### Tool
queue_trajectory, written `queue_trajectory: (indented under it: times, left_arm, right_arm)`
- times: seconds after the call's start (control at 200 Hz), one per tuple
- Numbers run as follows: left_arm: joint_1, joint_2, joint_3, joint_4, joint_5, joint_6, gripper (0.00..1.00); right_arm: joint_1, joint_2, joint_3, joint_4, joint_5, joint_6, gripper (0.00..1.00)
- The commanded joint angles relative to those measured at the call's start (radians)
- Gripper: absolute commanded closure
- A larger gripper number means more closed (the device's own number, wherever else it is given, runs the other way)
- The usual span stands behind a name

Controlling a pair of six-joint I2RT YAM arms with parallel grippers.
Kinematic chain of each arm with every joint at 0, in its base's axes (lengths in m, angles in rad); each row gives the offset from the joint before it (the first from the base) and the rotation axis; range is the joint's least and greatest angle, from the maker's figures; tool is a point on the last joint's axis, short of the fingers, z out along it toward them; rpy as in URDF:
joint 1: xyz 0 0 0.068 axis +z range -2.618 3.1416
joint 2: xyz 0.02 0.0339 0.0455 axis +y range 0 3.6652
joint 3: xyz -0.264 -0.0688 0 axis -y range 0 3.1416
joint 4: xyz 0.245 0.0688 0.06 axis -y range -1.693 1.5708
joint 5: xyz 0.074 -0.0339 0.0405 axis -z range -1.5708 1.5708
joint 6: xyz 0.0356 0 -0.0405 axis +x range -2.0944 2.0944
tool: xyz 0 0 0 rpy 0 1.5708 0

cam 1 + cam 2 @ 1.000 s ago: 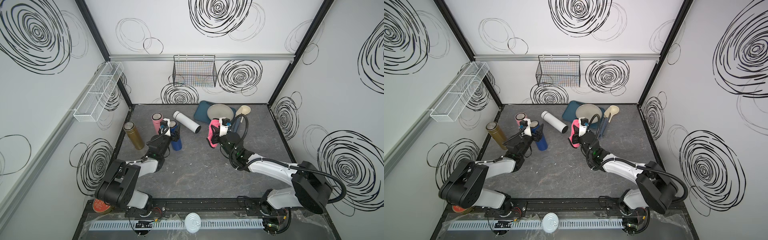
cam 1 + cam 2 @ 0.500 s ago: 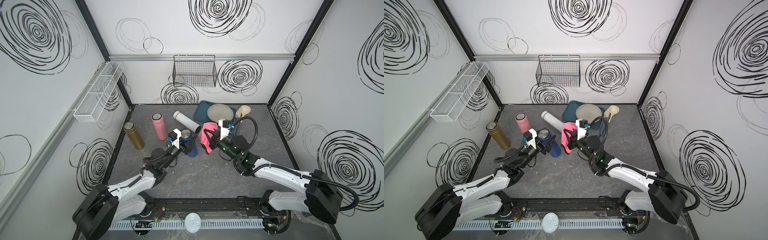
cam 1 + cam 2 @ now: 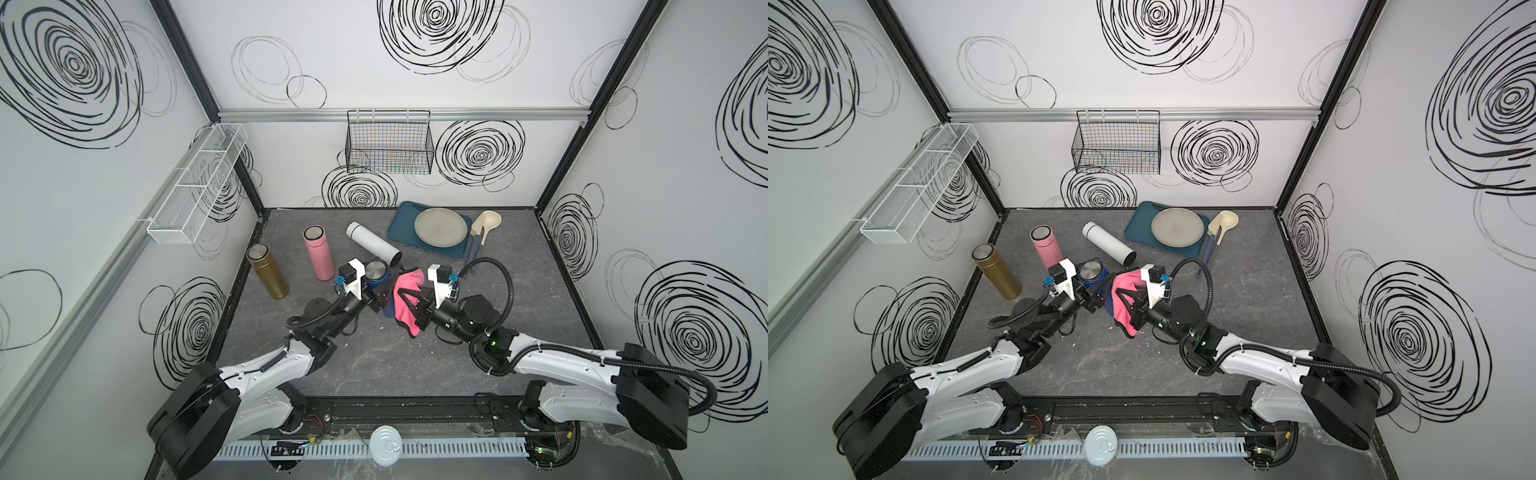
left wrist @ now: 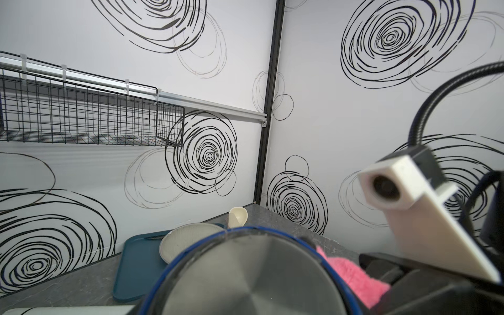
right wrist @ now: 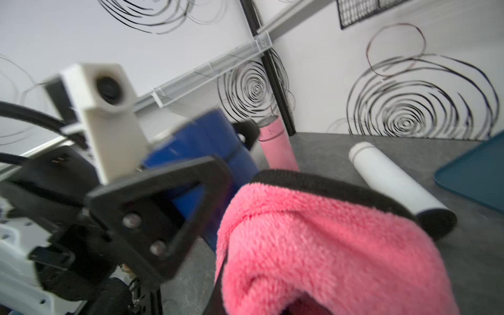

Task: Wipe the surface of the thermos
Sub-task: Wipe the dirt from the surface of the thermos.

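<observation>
Left tool (image 3: pixel 376 300) grips blue steel-lidded thermos (image 3: pixel 375 271), tilted; right tool (image 3: pixel 406 300) pinches fluffy pink cloth (image 3: pixel 402 287) right by it. Risk: sideways wipe push twists thermos loose; cloth slips free.

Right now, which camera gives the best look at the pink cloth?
Both top views show nearly the whole pink cloth draped on the right pincer beside the blue thermos. The right wrist view shows it close but cropped; the left wrist view catches only a corner.
</observation>
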Motion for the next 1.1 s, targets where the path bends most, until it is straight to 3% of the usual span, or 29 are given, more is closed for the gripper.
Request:
queue_trajectory:
  times: [0.0, 0.25, 0.48, 0.58, 0.936, 1.096]
  left_arm:
    - [-0.016, -0.008, 0.012, 0.149, 0.061, -0.02, 1.0]
    - [-0.053, -0.033, 0.02, 0.116, 0.05, 0.004, 1.0]
    - [-0.066, -0.021, 0.01, 0.15, 0.06, 0.003, 1.0]
    - [-0.069, -0.023, -0.003, 0.16, 0.067, 0.005, 1.0]
    - [-0.091, -0.02, -0.015, 0.168, 0.116, 0.092, 1.0]
    - [-0.103, 0.013, -0.04, 0.256, 0.109, 0.143, 1.0]
  right_arm:
    - [0.001, 0.018, 0.009, 0.031, 0.004, -0.019, 1.0]
    - [-0.019, 0.18, -0.096, 0.192, 0.016, 0.079, 1.0]
    - [-0.02, 0.087, -0.021, 0.137, -0.023, 0.023, 1.0]
    - [-0.05, 0.06, -0.008, 0.148, -0.095, 0.055, 1.0]
    - [-0.085, 0.252, -0.147, 0.316, -0.118, 0.187, 1.0]
    - [-0.086, 0.159, -0.115, 0.26, -0.148, 0.142, 1.0]
